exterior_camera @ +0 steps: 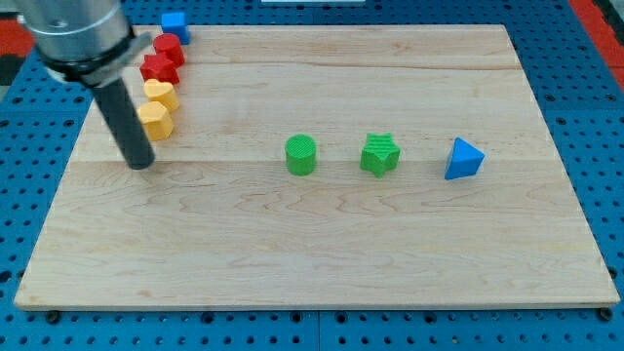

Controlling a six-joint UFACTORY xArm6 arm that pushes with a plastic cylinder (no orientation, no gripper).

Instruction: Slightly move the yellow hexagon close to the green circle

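The yellow hexagon (pixel 154 120) sits near the board's left edge, at the lower end of a short column of blocks. The green circle (pixel 301 154) stands near the middle of the board, well to the right of the hexagon. My tip (pixel 141 162) rests on the board just below and slightly left of the yellow hexagon, close to it; I cannot tell if it touches. The rod rises up and to the left from the tip.
Above the hexagon are a yellow heart (pixel 161 95), two red blocks (pixel 160 68) (pixel 168 48) and a blue cube (pixel 175 25) at the board's top edge. A green star (pixel 379 154) and a blue triangle (pixel 463 159) lie right of the green circle.
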